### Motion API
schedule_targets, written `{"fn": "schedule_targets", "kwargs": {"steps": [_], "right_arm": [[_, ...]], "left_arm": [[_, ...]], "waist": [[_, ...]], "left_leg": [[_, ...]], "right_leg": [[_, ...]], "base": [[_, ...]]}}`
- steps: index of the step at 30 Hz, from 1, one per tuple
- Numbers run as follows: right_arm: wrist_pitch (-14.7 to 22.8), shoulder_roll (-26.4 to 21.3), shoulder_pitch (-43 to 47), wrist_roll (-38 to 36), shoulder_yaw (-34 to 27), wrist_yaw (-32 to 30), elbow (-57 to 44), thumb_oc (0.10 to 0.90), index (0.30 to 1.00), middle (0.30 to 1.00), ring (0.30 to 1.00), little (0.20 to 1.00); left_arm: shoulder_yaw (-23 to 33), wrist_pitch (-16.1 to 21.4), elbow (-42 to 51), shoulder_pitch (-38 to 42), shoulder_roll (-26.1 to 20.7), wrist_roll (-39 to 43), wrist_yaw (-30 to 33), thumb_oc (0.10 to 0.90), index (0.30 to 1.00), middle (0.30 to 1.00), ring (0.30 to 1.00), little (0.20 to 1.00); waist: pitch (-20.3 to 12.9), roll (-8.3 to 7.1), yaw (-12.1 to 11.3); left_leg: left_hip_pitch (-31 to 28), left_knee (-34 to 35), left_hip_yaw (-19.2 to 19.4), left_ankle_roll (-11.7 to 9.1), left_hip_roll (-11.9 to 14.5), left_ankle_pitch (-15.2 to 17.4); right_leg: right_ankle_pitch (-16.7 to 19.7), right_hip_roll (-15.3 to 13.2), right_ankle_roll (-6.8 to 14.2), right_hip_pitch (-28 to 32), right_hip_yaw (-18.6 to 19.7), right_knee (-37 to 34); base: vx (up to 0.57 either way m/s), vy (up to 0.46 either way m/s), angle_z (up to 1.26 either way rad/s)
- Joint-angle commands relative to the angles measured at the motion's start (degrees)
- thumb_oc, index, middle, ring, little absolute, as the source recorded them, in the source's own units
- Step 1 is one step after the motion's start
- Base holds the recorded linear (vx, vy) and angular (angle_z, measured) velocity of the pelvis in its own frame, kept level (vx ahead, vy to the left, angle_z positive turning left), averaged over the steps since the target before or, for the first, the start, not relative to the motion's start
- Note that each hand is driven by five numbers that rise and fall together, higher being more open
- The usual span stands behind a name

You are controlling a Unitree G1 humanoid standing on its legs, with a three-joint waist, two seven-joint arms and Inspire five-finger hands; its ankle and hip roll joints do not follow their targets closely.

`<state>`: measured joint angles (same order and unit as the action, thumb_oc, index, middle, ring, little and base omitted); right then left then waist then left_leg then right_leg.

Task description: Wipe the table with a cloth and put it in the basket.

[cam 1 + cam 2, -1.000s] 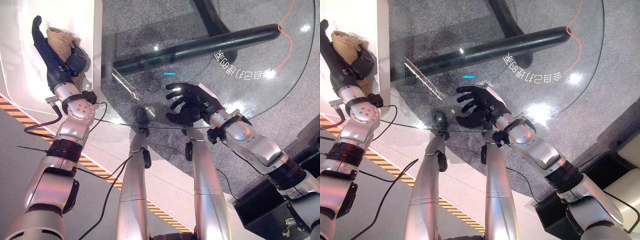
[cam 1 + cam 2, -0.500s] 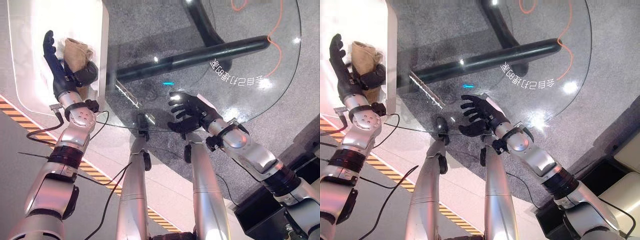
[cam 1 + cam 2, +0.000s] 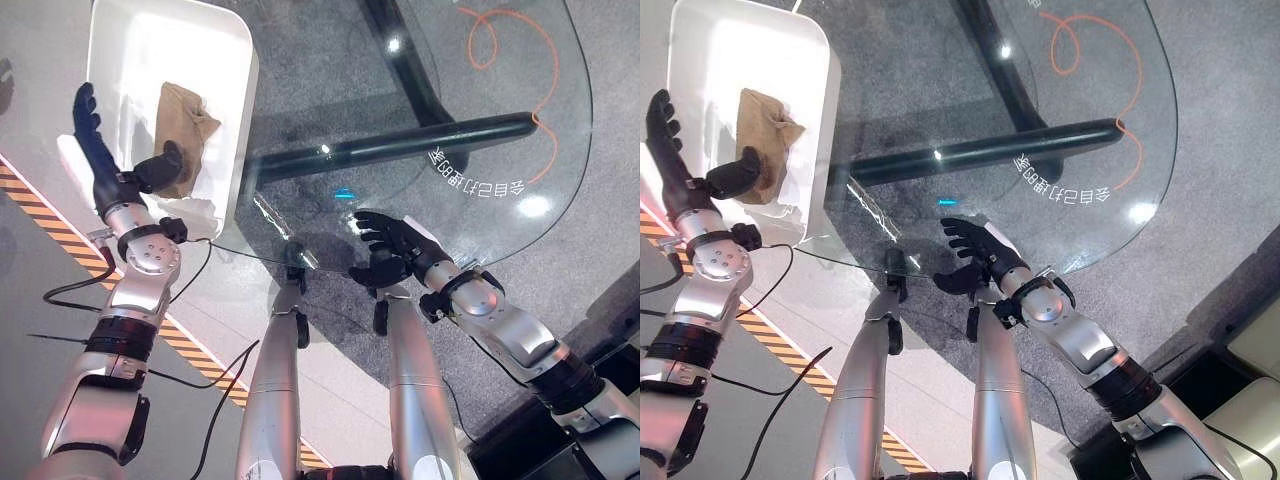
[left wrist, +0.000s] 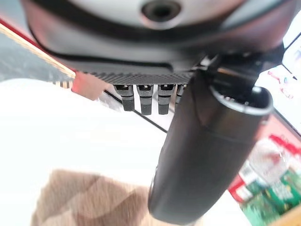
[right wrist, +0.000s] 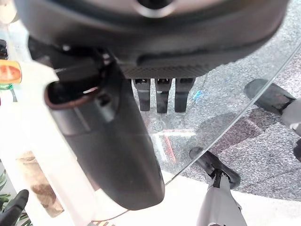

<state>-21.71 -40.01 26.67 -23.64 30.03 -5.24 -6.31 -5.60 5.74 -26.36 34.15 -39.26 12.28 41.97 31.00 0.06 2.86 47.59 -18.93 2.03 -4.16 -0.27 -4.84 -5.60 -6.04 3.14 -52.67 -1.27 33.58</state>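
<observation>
The brown cloth [image 3: 185, 120] lies crumpled inside the white basket [image 3: 235, 60] at the far left, on the glass table [image 3: 480, 100]. My left hand [image 3: 103, 168] stands over the basket's near end with its fingers straight and open. Its thumb [image 4: 207, 150] juts toward the cloth's [image 4: 89, 200] near edge, and nothing is held. My right hand [image 3: 398, 252] hovers at the table's near edge, open, fingers spread and empty.
A black table beam [image 3: 400, 145] shows through the glass, with an orange line printed on the table top. Yellow-and-black floor tape [image 3: 40, 215] runs along the left, under my left arm.
The camera has tilted, bringing the whole basket into view. My left hand has let go of the cloth, which now lies in the basket. The right hand has barely moved.
</observation>
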Motion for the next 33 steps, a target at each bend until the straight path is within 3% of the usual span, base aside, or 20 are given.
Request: {"fn": "schedule_targets", "kwargs": {"steps": [1,9,16,19,22,27,30,33], "right_arm": [[2.1,0.1,-2.1,0.9,-2.6,0.2,-8.4,0.8,0.9,0.9,0.9,0.9],[2.9,1.0,-6.4,3.4,-3.3,1.0,-8.5,0.8,0.9,0.9,0.9,0.9],[9.8,2.0,-15.1,4.8,-5.6,1.9,-4.9,0.8,0.9,0.9,0.9,0.9],[13.7,3.5,-19.2,5.8,-6.3,1.9,-0.7,0.8,0.9,0.9,0.9,0.9],[18.0,4.7,-23.5,4.9,-8.2,0.9,5.0,0.8,0.9,0.9,0.9,0.9],[21.6,6.8,-27.0,6.1,-9.7,-0.7,14.9,0.8,0.9,0.9,0.9,0.9],[22.7,9.1,-29.3,4.8,-10.5,-1.9,22.3,0.8,0.9,0.9,0.9,0.9],[21.5,12.1,-30.0,3.1,-10.6,-2.6,29.8,0.8,0.9,0.9,0.9,0.9]], "left_arm": [[4.0,5.6,4.0,1.3,-4.8,-0.7,3.1,0.8,0.9,0.9,0.9,0.9],[4.8,5.6,11.6,-5.5,-4.1,-1.0,-7.0,0.8,0.9,0.9,0.9,0.9],[4.8,6.1,19.1,-17.7,0.7,3.2,-13.4,0.8,0.9,0.9,0.9,0.9],[3.0,4.1,19.6,-22.8,4.0,6.0,-16.8,0.8,0.9,0.9,0.9,0.9],[0.9,-0.3,16.6,-28.3,6.2,11.8,-20.5,0.8,0.9,0.9,0.9,0.9],[-2.0,-2.8,8.3,-34.5,9.3,19.5,-26.3,0.8,0.9,0.9,0.9,0.9],[-3.8,-4.2,2.4,-38.7,12.0,20.9,-33.2,0.8,0.9,0.9,0.9,0.9],[-6.5,-5.4,-3.2,-40.8,14.7,20.9,-34.2,0.8,0.9,0.9,0.9,0.9]], "waist": [[-1.2,1.05,-0.1],[-1.2,0.71,-0.9],[-1.2,0.27,-1.7],[-1.2,0.11,-2.2],[-1.2,-0.1,-2.3],[-1.4,-0.27,-2.4],[-4.0,-0.43,-2.7],[-7.2,-0.76,-3.1]], "left_leg": [[-2.0,-5.3,3.6,1.8,-3.7,7.4],[-7.3,-3.5,2.6,1.9,-4.0,7.4],[-13.5,-1.1,1.0,1.8,-4.3,7.3],[-17.5,0.6,-0.1,1.7,-4.4,7.0],[-22.1,1.8,-0.5,1.3,-4.2,6.8],[-28.7,3.1,-1.0,0.8,-3.8,6.8],[-31.7,4.8,-1.4,0.5,-3.4,6.8],[-35.2,7.3,-2.0,0.4,-3.0,6.6]], "right_leg": [[4.2,2.2,1.8,5.4,-3.8,-10.5],[3.1,2.8,1.6,10.9,-4.4,-11.2],[1.8,3.3,1.5,17.5,-4.7,-12.5],[1.3,3.4,1.5,21.5,-5.0,-13.3],[0.5,3.6,1.2,26.6,-5.5,-14.2],[-0.1,3.6,0.4,34.3,-6.6,-16.4],[-0.1,3.5,0.1,38.2,-7.4,-18.6],[0.1,3.4,0.1,42.7,-7.9,-21.4]], "base": [[-0.04,-0.096,0.06],[-0.03,-0.093,0.03],[-0.04,-0.112,-0.01],[-0.03,-0.121,-0.05],[-0.02,-0.117,-0.01],[0.0,-0.118,0.0],[0.05,-0.109,0.08],[0.09,-0.136,0.06]]}}
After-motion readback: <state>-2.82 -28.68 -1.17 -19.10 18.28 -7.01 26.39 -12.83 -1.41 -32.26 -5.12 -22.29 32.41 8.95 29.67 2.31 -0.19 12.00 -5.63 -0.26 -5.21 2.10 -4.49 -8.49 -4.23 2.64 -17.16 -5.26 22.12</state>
